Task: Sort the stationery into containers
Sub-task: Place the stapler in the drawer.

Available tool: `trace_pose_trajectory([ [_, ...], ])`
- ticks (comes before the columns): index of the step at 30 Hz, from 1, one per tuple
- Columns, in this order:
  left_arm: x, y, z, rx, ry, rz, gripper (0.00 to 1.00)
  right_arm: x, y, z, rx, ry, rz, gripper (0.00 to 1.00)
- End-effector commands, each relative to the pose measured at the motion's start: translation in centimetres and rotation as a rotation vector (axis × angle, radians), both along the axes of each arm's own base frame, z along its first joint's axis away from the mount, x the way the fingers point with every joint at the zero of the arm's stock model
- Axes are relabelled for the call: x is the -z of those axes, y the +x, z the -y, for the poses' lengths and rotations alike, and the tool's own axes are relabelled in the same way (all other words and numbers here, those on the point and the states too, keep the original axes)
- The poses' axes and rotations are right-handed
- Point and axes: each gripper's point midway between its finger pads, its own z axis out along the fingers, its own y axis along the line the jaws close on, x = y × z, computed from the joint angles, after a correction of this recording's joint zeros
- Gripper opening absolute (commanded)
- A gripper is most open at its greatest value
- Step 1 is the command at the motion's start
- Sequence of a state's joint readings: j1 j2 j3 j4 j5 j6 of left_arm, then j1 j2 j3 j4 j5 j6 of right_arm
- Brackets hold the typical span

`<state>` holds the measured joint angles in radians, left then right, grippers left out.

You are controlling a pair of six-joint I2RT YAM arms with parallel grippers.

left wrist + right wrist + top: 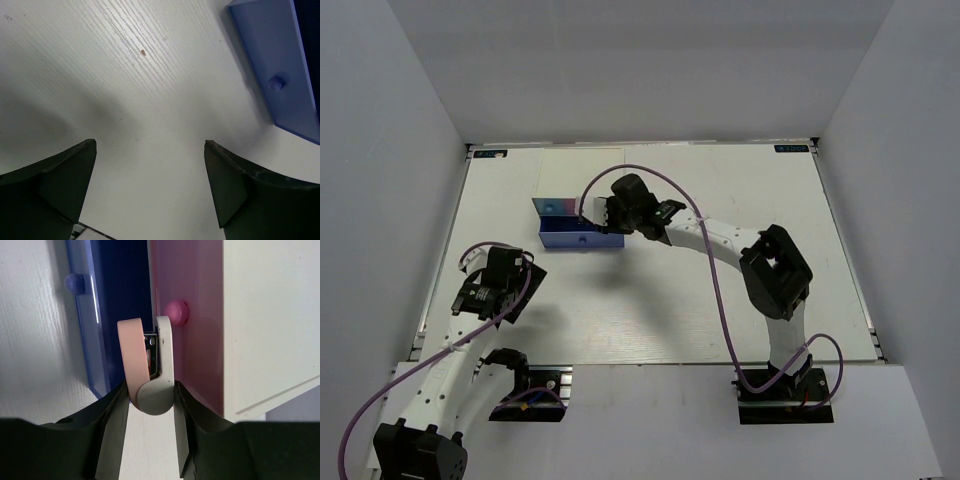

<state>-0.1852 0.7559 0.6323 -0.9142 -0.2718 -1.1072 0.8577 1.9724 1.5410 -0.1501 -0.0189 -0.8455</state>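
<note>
A white rectangular tabletop with a fine ribbed grain fills the middle of the frame. Plain pale grey wall panels box it in at the left, top and right edges. The light is soft and even, laying only faint, blurred shadows on the board.

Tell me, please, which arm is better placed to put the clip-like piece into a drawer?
Right: the right gripper holds the clip-like piece at the open dark blue drawer; the left gripper hangs open and empty.
</note>
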Motion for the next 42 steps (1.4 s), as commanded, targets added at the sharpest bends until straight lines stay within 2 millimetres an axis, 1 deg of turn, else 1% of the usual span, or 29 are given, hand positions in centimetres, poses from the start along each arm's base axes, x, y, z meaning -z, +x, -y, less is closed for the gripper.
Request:
trace_pose_trajectory([
  [1, 0.1, 0.2, 0.1, 0.001, -0.013, 0.011, 0.99, -2.5, 1.3, -1.6, 0.02, 0.052, 0.089, 0.0],
  [2, 0.1, 0.2, 0.1, 0.001, -0.013, 0.011, 0.99, -2.3, 1.1, -1.5, 0.018, 0.045, 0.08, 0.0],
  [3, 0.1, 0.2, 0.1, 0.001, -0.013, 0.011, 0.99, -2.7, 0.8, -1.8, 0.006, 0.052, 0.078, 0.0],
  [4, 0.1, 0.2, 0.1, 0.001, -0.013, 0.011, 0.99, -2.3, 0.4, -1.7, -0.003, 0.037, 0.06, 0.0],
  [5, 0.1, 0.2, 0.1, 0.001, -0.013, 0.011, 0.99, -2.5, -0.5, -2.3, -0.047, 0.058, 0.035, 0.0],
  [6, 0.1, 0.2, 0.1, 0.001, -0.013, 0.011, 0.99, -3.0, -0.7, -2.2, -0.053, 0.069, 0.028, 0.0],
  [7, 0.1, 0.2, 0.1, 0.001, -0.013, 0.011, 0.99, -2.6, -1.5, -2.2, -0.077, 0.063, -0.008, 0.0],
  [9, 0.1, 0.2, 0.1, 0.008, -0.008, 0.01, 0.99, -3.5, -2.4, -2.6, -0.115, 0.086, -0.036, 0.0],
  [10, 0.1, 0.2, 0.1, 0.008, -0.008, 0.01, 0.99, -3.1, -3.0, -2.1, -0.119, 0.068, -0.073, 0.0],
  [11, 0.1, 0.2, 0.1, 0.008, -0.008, 0.01, 0.99, -3.5, -3.7, -2.6, -0.147, 0.089, -0.096, 0.0],
  [12, 0.4, 0.0, 0.1, 0.008, -0.006, 0.001, 0.99, -3.3, -4.2, -2.4, -0.158, 0.079, -0.121, 0.0],
  [13, 0.2, 0.4, 0.3, 0.021, -0.012, 0.017, 0.99, -4.0, -4.6, -2.7, -0.154, 0.1, -0.16, 0.0],
  [15, -0.4, 1.0, 1.1, 0.094, -0.02, 0.053, 0.99, -3.9, -5.4, -2.7, -0.166, 0.102, -0.222, 0.0],
  [16, -0.8, 1.2, 1.5, 0.127, -0.029, 0.09, 0.99, -5.0, -5.7, -3.2, -0.183, 0.136, -0.249, 0.0],
  [17, -1.5, 2.2, 2.0, 0.16, -0.038, 0.152, 0.99, -4.3, -6.7, -2.8, -0.197, 0.121, -0.31, 0.0],
  [19, -2.0, 2.6, 3.3, 0.249, -0.064, 0.218, 0.98, -5.0, -7.6, -3.0, -0.238, 0.136, -0.333, 0.0],
  [20, -3.6, 3.4, 4.4, 0.305, -0.096, 0.312, 0.97, -5.0, -8.5, -3.1, -0.267, 0.138, -0.358, 0.0],
  [24, -5.3, 4.4, 6.7, 0.405, -0.175, 0.428, 0.89, -5.0, -9.1, -2.8, -0.291, 0.13, -0.376, 0.0],
  [28, -6.4, 4.8, 7.9, 0.477, -0.196, 0.478, 0.85, -4.5, -10.0, -2.3, -0.335, 0.114, -0.421, 0.0],
  [29, -6.7, 4.8, 8.1, 0.495, -0.196, 0.493, 0.85, -4.8, -9.7, -2.2, -0.34, 0.118, -0.423, 0.0],
  [30, -7.2, 5.0, 8.3, 0.531, -0.178, 0.532, 0.84, -4.7, -10.5, -2.0, -0.36, 0.109, -0.451, 0.0],
  [31, -7.9, 4.8, 8.9, 0.579, -0.184, 0.565, 0.84, -4.6, -10.7, -1.9, -0.382, 0.111, -0.465, 0.0],
  [32, -7.9, 4.8, 9.2, 0.613, -0.175, 0.579, 0.84, -4.8, -10.8, -1.9, -0.392, 0.114, -0.47, 0.0],
  [33, -8.8, 5.0, 9.6, 0.658, -0.162, 0.628, 0.84, -4.9, -11.0, -1.6, -0.392, 0.109, -0.486, 0.0],
  [34, -8.2, 4.4, 10.3, 0.744, -0.155, 0.637, 0.84, -5.2, -11.2, -1.6, -0.42, 0.122, -0.495, 0.0],
  [36, -8.5, 4.2, 11.1, 0.821, -0.145, 0.679, 0.84, -5.9, -11.9, -1.6, -0.452, 0.136, -0.523, 0.0],
  [37, -8.5, 3.7, 11.7, 0.894, -0.143, 0.69, 0.84, -6.1, -11.7, -1.4, -0.464, 0.147, -0.525, 0.0],
  [39, -8.5, 3.4, 12.4, 0.946, -0.16, 0.695, 0.84, -6.5, -12.0, -1.3, -0.478, 0.154, -0.533, 0.0],
  [42, -8.6, 3.4, 12.8, 0.957, -0.19, 0.696, 0.84, -6.4, -11.7, -1.2, -0.47, 0.152, -0.528, 0.0],
])
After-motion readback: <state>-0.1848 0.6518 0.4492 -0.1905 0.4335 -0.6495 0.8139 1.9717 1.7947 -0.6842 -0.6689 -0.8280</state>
